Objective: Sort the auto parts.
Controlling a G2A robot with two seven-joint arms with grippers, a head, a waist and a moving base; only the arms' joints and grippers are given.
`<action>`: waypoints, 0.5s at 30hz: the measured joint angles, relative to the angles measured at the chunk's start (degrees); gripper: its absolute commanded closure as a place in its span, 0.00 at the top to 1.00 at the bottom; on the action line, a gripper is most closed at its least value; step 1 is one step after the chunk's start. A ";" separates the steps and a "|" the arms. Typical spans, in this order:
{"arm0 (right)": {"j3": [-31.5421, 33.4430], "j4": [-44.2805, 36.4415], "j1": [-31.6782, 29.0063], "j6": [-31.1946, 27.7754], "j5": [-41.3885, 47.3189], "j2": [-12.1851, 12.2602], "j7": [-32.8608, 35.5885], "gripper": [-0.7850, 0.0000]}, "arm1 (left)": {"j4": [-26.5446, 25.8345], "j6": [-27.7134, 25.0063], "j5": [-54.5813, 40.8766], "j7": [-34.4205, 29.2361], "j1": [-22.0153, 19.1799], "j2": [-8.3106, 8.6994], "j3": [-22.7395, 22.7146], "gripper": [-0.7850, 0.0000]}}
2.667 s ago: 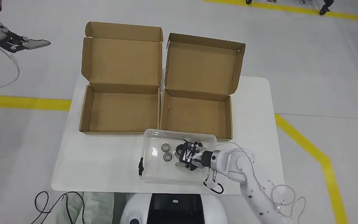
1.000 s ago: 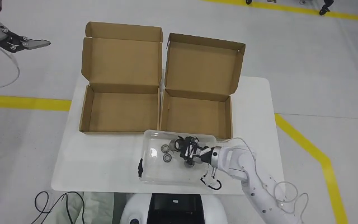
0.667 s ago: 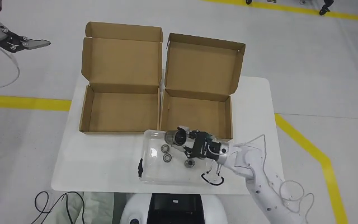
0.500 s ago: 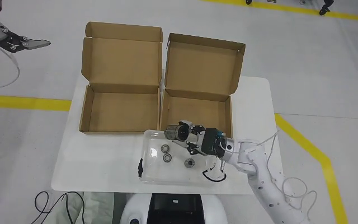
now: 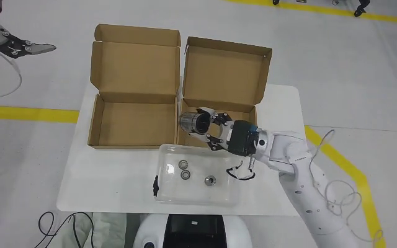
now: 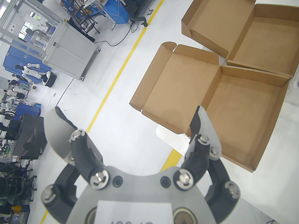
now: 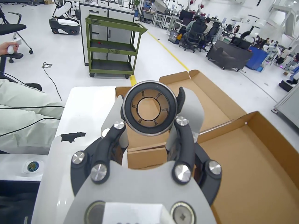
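**Asker:** What is the right gripper [image 7: 150,108] doing?

**Describer:** It is gripping a thick, hollow metal ring [image 5: 197,123] with a dark face. Its two fingers are pressing against opposite sides of the ring. In the top view, the ring is hanging over the near left corner of the right cardboard box [image 5: 236,133]. That spot is just beyond the far rim of the clear tray [image 5: 167,192]. The ring is not touching the box floor.

**Asker:** What is lying in the tray?

**Describer:** Two small rings [image 5: 183,163] are lying close together toward the tray's left side. One small round part [image 5: 210,181] is lying apart from them, nearer the middle. The tray is sitting at the near edge of the white table [image 5: 279,111], just in front of the boxes.

**Asker:** How are the boxes sitting?

**Describer:** The left cardboard box [image 5: 132,124] is sitting just beside the right one. Both are lying open, with their lids folded back on the side away from the robot.

**Asker:** And the left gripper [image 6: 128,122]?

**Describer:** It is hanging well off the table's left side, over grey floor marked with a yellow line [image 6: 116,71]. Its fingers are standing wide apart. In its wrist view, both boxes are showing beyond the fingertips.
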 measured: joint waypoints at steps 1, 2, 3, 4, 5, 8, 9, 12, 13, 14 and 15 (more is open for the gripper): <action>0.15 -0.50 0.36 0.19 0.26 0.00 -0.04 0.00 | 0.00 0.00 0.00 0.00 0.00 0.00 0.00 1.00; 0.34 -0.99 0.71 0.40 0.50 -0.01 -0.12 0.00 | 0.00 0.00 0.00 0.00 0.00 0.00 0.00 1.00; 0.61 -1.66 1.16 0.65 0.77 0.00 -0.31 0.00 | 0.00 0.00 0.00 0.00 0.00 0.00 0.00 1.00; 0.84 -2.15 1.49 0.78 0.96 0.01 -0.47 0.00 | 0.00 0.00 0.00 0.00 0.00 0.00 0.00 1.00; 1.11 -2.63 1.81 0.95 1.12 0.02 -0.62 0.00 | 0.00 0.00 0.00 0.00 0.00 0.00 0.00 1.00; 1.98 -4.26 2.81 1.42 1.57 0.08 -0.87 0.00 | 0.00 0.00 0.00 0.00 0.00 0.00 0.00 1.00; 2.32 -4.82 3.23 1.50 1.72 0.11 -0.71 0.00 | 0.00 0.00 0.00 0.00 0.00 0.00 0.00 1.00; 3.43 -6.26 3.98 1.83 2.43 0.24 0.12 0.00 | 0.00 0.00 0.00 0.00 0.00 0.00 0.00 1.00; 3.80 -6.73 4.07 1.94 2.66 0.30 0.35 0.00 | 0.00 0.00 0.00 0.00 0.00 0.00 0.00 1.00; 4.12 -7.15 4.10 2.04 2.83 0.35 0.51 0.00 | 0.00 0.00 0.00 0.00 0.00 0.00 0.00 1.00; 4.53 -7.65 4.08 2.16 3.00 0.41 0.62 0.00 | 0.00 0.00 0.00 0.00 0.00 0.00 0.00 1.00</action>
